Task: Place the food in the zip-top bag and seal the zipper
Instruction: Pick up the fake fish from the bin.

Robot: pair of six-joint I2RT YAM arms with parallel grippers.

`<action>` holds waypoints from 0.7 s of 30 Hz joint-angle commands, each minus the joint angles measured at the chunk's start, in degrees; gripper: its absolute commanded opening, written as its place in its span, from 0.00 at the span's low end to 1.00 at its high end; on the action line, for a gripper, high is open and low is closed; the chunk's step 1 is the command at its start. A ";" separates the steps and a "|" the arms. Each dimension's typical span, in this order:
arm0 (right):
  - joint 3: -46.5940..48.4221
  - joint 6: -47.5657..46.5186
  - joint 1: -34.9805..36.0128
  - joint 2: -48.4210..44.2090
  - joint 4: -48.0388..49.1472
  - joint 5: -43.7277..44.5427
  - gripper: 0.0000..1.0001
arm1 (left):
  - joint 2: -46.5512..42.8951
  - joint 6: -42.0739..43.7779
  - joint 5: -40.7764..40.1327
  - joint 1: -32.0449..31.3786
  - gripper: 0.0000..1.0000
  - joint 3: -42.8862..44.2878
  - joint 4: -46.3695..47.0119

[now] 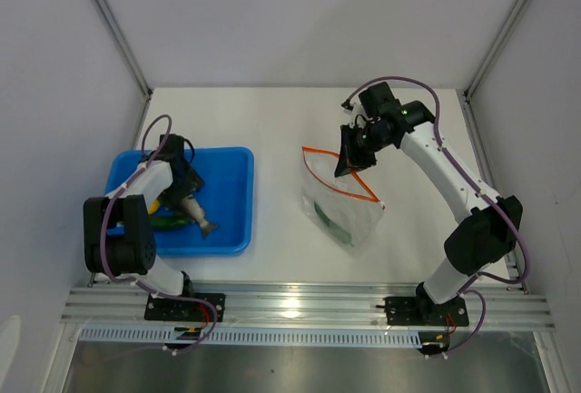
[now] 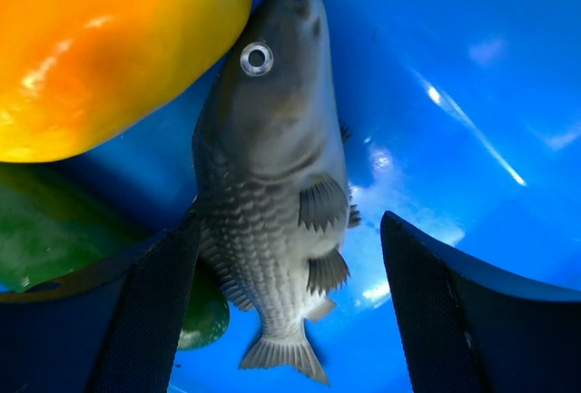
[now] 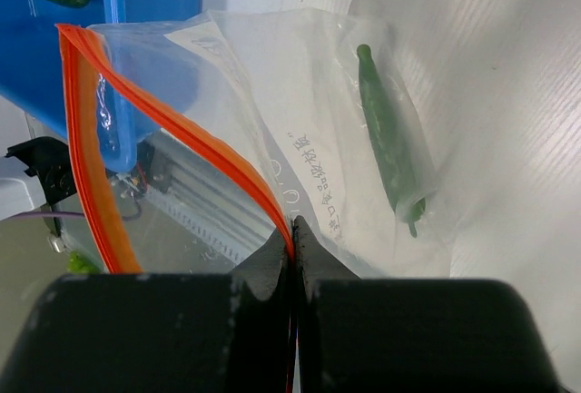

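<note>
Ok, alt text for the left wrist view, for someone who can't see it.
A grey toy fish lies on the blue tray floor between the dark fingers of the open left gripper. A yellow-orange piece sits by its head at upper left, a green piece at lower left.

Left arm (image 1: pixel 113 230) folded back over its base, elbow at the near left, wrist angled down. Left gripper (image 1: pixel 193 204) points down toward the near right, fingers (image 2: pixel 145 320) spread wide apart. Right arm (image 1: pixel 454 184) reaches far and left from its base, wrist bent down. Right gripper (image 1: pixel 349 162) has fingers (image 3: pixel 263 270) pressed together, pinching the zipper (image 3: pixel 209 152).
</note>
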 commanded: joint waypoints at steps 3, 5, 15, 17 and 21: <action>-0.15 -0.96 -0.31 -0.48 -0.48 -1.15 0.00 | 2.91 -1.02 -1.58 0.65 0.80 2.25 0.97; -0.41 -0.78 -0.40 -0.57 -0.30 -1.15 0.00 | 3.44 -0.93 -0.97 1.09 0.79 2.68 1.23; -0.67 0.19 -0.40 -1.45 0.40 -1.42 0.00 | 6.08 0.82 0.43 1.53 0.42 3.83 0.35; -0.76 0.28 -0.40 -1.71 0.49 -1.42 0.00 | 5.82 1.00 1.92 1.53 0.28 2.95 0.79; -1.03 0.71 -0.40 -2.24 0.75 -1.51 0.00 | 4.50 1.17 3.07 1.44 0.15 1.37 0.80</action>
